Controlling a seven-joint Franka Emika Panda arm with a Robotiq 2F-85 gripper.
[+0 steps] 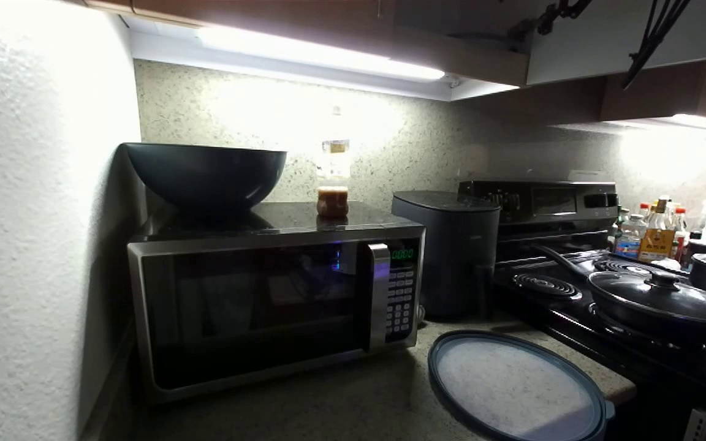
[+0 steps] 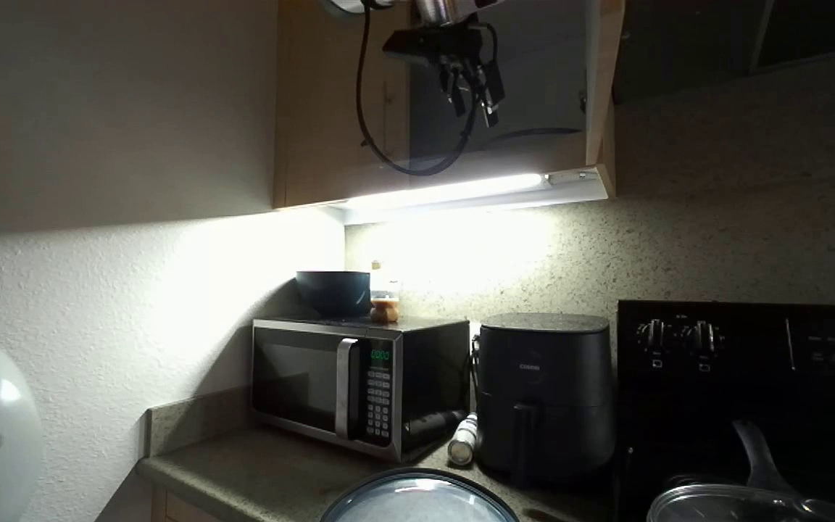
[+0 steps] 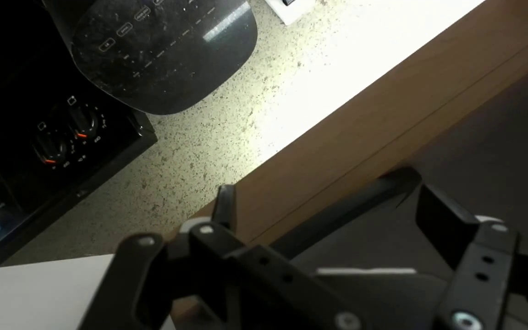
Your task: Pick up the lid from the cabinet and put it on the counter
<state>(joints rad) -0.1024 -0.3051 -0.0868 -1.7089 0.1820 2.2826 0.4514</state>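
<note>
Gripper (image 2: 475, 112) parted at the open cabinet (image 2: 526, 158)

The wrist view shows the lid (image 3: 346, 211) close — a dark rim inside the cabinet, between spread fingers, contact unclear. Both exterior views give just a sliver; in an exterior view the gripper hangs fingers-down. Only they show another round lid (image 1: 515, 386) — at the counter (image 2: 272, 471).

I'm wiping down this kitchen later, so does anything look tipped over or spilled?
In an exterior view, a small whitish container seems to lie on its side between the microwave and the air fryer; I'd expect it upright. No spill shows on the counter, though parts are dark.
</note>
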